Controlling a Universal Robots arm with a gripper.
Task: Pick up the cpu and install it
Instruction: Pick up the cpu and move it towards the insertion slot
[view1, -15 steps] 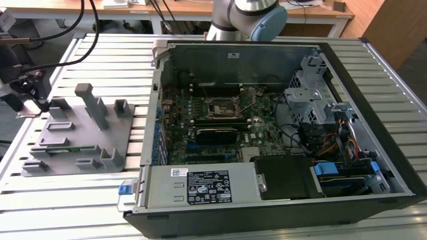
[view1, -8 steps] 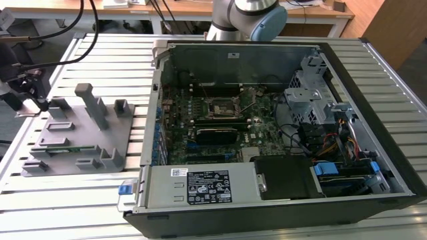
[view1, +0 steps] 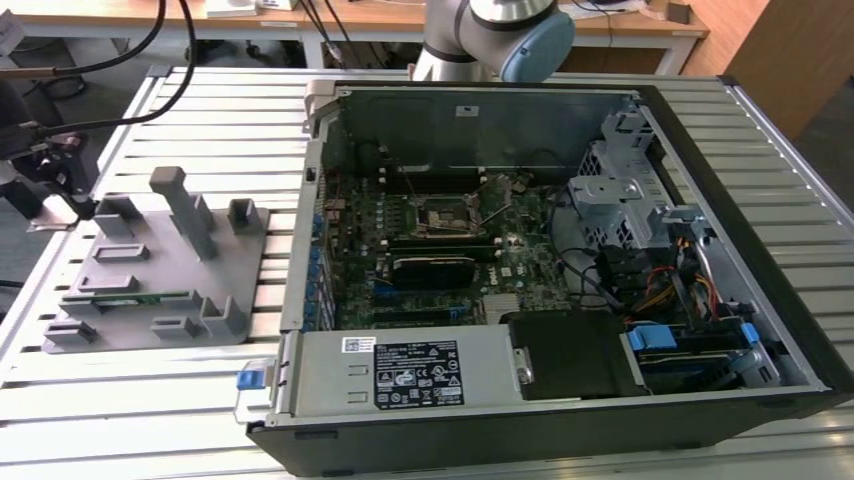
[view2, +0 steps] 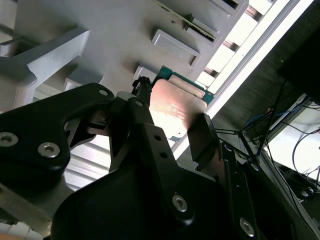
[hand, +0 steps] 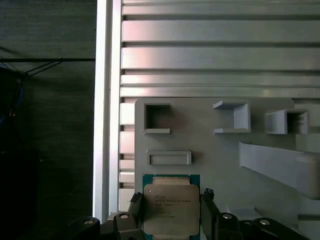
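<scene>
Black jaws up front are pinching the cpu (hand: 171, 210) by two opposite edges, right at the edge of the grey holder tray (hand: 225, 165) on the slatted worktop (hand: 210, 55). Grip looks pretty thin, so I reckon it could tilt or slip out, and a crooked chip might bend pins in the motherboard socket (view1: 443, 213)

The exterior view looks down from afar on the grey tray (view1: 254, 240). Both wrist views sit close behind the gripper (hand: 171, 200), sharing the clamped cpu (view2: 175, 107) and tray beneath; first straight down, second oblique.
</scene>
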